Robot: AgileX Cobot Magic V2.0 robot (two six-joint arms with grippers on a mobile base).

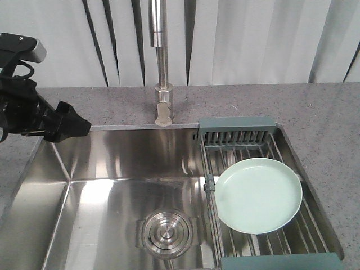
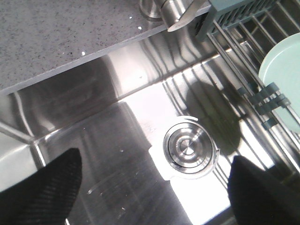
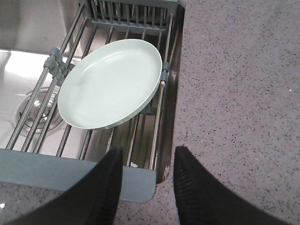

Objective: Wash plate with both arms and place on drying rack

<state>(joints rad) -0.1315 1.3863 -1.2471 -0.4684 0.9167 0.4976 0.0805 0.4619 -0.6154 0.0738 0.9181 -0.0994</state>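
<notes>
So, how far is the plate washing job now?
Placing looks done: the plate lies on the drying rack over the sink. Nothing is in hand; left gripper and right gripper are open and empty. Whether it was washed cannot be told.

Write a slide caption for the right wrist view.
Mint-green plate resting on the drying rack over the sink, open right claw hovering beside the speckled counter.

A speckled grey stone countertop (image 1: 315, 112) is framing a stainless steel sink (image 1: 112, 169), whose round drain (image 1: 166, 233) is sitting at 6 o'clock. A brushed metal faucet (image 1: 162, 67) is rising at 12 o'clock before pale vertical blinds (image 1: 253, 39) (glare is brightening the basin floor).
</notes>
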